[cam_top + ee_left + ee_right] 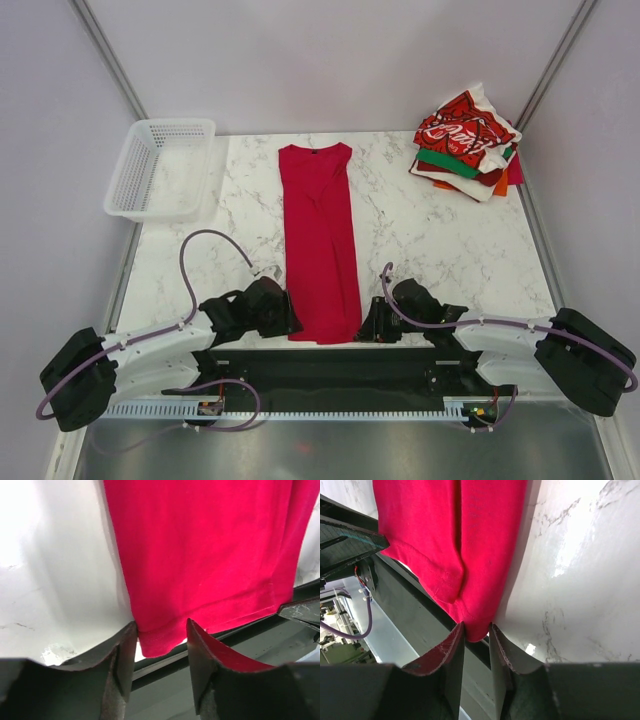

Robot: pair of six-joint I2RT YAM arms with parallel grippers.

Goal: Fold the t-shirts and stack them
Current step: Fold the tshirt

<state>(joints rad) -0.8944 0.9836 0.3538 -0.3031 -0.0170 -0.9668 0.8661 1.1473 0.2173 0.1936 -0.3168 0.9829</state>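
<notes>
A plain crimson-red t-shirt [320,240] lies folded into a long narrow strip down the middle of the marble table, collar at the far end. Its near hem lies just short of the table's front edge. My left gripper [290,325] is at the hem's left corner. In the left wrist view [161,630] its jaws stand open with the hem corner [155,642] between them. My right gripper [368,325] is at the hem's right corner, and in the right wrist view [476,627] its jaws are still closing around the bunched corner [477,615]. A stack of folded t-shirts [468,140] sits at the far right.
A white plastic mesh basket [160,168] stands at the far left, partly over the table's [430,240] edge. The dark mounting rail [330,365] of the arms runs just below the shirt's hem. Grey walls close in the back and sides.
</notes>
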